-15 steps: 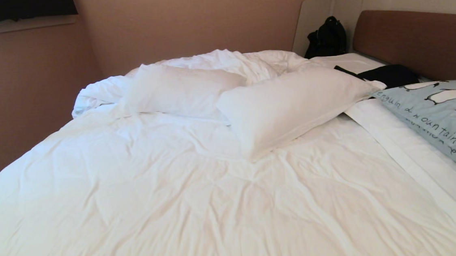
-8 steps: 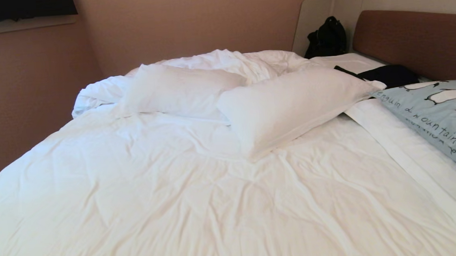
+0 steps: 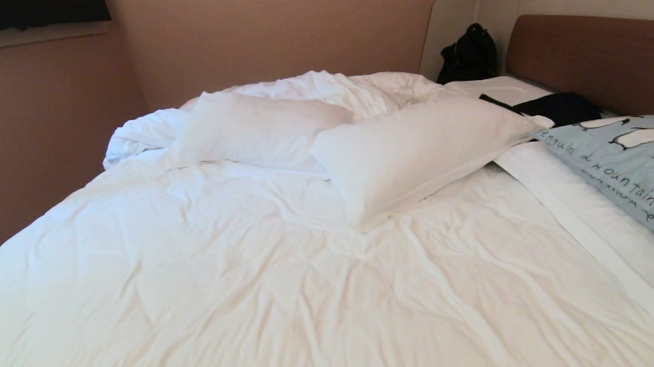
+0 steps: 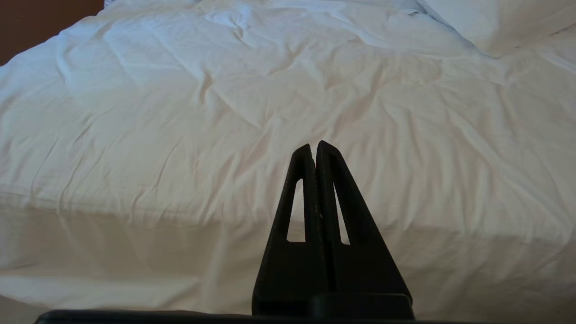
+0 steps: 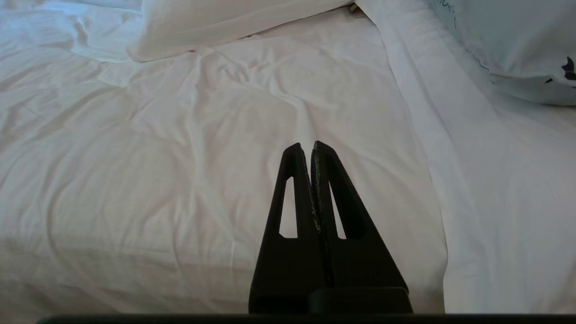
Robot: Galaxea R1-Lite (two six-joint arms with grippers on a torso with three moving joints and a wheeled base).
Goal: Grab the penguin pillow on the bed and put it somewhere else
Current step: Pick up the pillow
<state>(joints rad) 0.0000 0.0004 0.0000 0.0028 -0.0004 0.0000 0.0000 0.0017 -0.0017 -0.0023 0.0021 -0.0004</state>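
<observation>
We find the penguin pillow (image 3: 638, 173) lying at the right side of the bed (image 3: 241, 283), just before the brown headboard (image 3: 603, 59), with a black garment (image 3: 557, 108) at its far end. Two white pillows (image 3: 412, 153) rest on the rumpled duvet, well left of it. We see the left gripper (image 4: 315, 147) and the right gripper (image 5: 306, 147) above the near edge of the duvet, each with fingers pressed together and holding nothing. A black bag (image 3: 468, 54) sits in the far corner.
</observation>
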